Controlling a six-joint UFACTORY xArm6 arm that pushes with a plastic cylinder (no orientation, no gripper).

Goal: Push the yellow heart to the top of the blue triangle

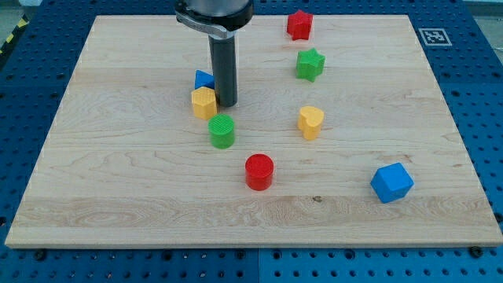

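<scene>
Yellow heart (pixel 311 122) on wooden board (pixel 118 181); blue pegboard (pixel 471 94) around.

— Non-task items on the wooden board (pixel 118 181)?
— Red star (pixel 299 24) at the view's top, green star (pixel 310 64) below it. Yellow hexagon (pixel 203 103), green cylinder (pixel 222 130), red cylinder (pixel 258 171).
— Others?
— Blue cube (pixel 391 182), lower right, well apart. Fiducial marker (pixel 433 35), top-right corner.
</scene>
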